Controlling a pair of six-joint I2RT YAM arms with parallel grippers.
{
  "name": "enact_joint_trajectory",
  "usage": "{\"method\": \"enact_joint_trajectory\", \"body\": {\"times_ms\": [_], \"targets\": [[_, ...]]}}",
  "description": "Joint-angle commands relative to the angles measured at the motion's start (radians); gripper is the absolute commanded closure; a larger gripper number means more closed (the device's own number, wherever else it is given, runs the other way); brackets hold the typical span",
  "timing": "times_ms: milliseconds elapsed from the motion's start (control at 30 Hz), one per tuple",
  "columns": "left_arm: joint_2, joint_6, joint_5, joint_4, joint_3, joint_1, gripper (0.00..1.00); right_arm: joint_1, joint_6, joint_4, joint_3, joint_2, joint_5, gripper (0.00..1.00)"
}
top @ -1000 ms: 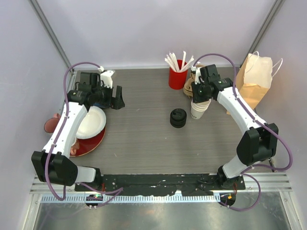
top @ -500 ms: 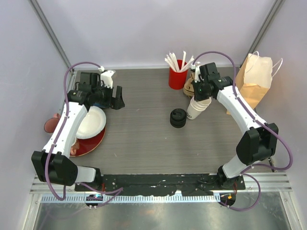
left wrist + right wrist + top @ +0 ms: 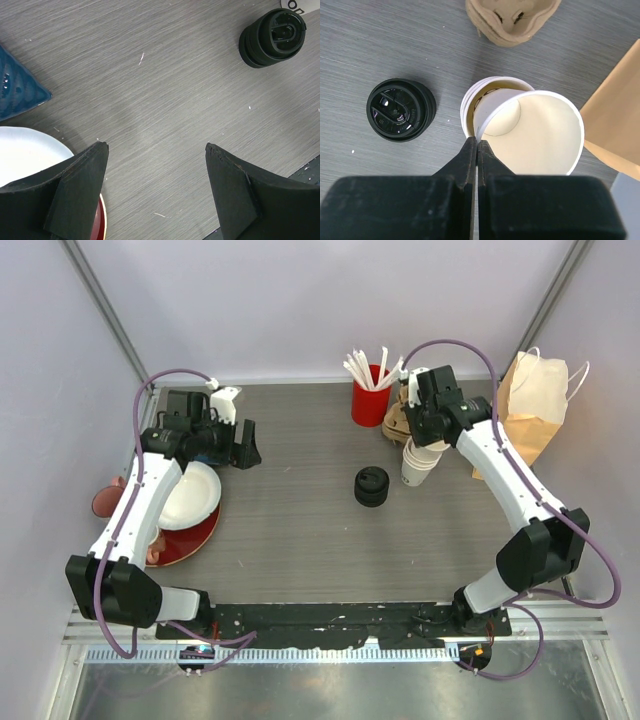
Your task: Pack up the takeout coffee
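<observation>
Right of centre on the table (image 3: 300,540), the right gripper (image 3: 424,432) is pinched tight on the rim wall of a lidless white cup (image 3: 426,448). The cup is tilted and partly nested in the cup stack (image 3: 414,476) under it. In the wrist view the fingers (image 3: 469,155) meet on the thin paper edge of the cup (image 3: 540,135), and the stack rim (image 3: 466,107) shows just behind. The black lid stack (image 3: 371,486) stands just left of the cups, apart from them. The cardboard carrier (image 3: 397,418) and the red cup of stirrers (image 3: 368,400) crowd the far edge close behind the gripper. The paper bag (image 3: 530,410) stands at the right edge, near the arm. Cannot tell where any lidded takeout coffee cups are. The left gripper (image 3: 243,445) hangs over bare tabletop at far left, jaws wide apart and holding nothing. The white plate (image 3: 190,495) on the red plate (image 3: 185,540) sits at the left edge. A broad run of wood lies between the left gripper and the lids.
</observation>
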Motion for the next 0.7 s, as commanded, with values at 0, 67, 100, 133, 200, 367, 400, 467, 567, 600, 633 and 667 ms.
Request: {"method": "enact_joint_trajectory", "body": {"times_ms": [0, 67, 100, 133, 200, 367, 400, 467, 567, 600, 633, 667], "targets": [[-0.006, 0.005, 0.03, 0.021, 0.013, 0.003, 0.17, 0.01, -0.031, -0.02, 0.131, -0.051, 0.056, 0.99], [-0.006, 0.004, 0.031, 0.019, 0.019, 0.003, 0.17, 0.015, -0.037, -0.049, 0.214, -0.055, 0.069, 0.99], [-0.006, 0.005, 0.031, 0.013, 0.025, 0.003, 0.17, 0.026, -0.043, -0.059, 0.243, -0.058, 0.073, 0.99], [-0.006, 0.004, 0.022, 0.01, 0.031, 0.005, 0.17, 0.032, -0.043, -0.069, 0.273, -0.059, 0.075, 0.99], [-0.003, 0.005, 0.001, -0.002, 0.051, 0.005, 0.15, 0.07, -0.051, -0.07, 0.351, -0.067, 0.072, 0.99], [-0.008, 0.024, -0.123, -0.032, 0.082, 0.011, 0.11, 0.225, -0.097, -0.008, 0.338, -0.073, -0.089, 0.99], [-0.011, 0.025, -0.136, -0.033, 0.08, 0.02, 0.11, 0.265, -0.115, 0.002, 0.311, -0.068, -0.177, 0.99], [-0.017, 0.025, -0.145, -0.036, 0.077, 0.032, 0.09, 0.387, -0.184, 0.039, 0.233, -0.052, -0.204, 0.99], [-0.021, 0.019, -0.153, -0.041, 0.067, 0.057, 0.08, 0.49, -0.226, 0.062, 0.202, 0.025, -0.255, 0.99], [-0.023, 0.016, -0.159, -0.042, 0.061, 0.069, 0.09, 0.501, -0.223, 0.072, 0.204, 0.054, -0.27, 0.99], [-0.023, 0.009, -0.16, -0.042, 0.057, 0.075, 0.08, 0.512, -0.217, 0.097, 0.202, 0.095, -0.283, 0.99], [-0.023, 0.005, -0.16, -0.042, 0.054, 0.083, 0.09, 0.533, -0.224, 0.108, 0.205, 0.12, -0.284, 0.99]]}}
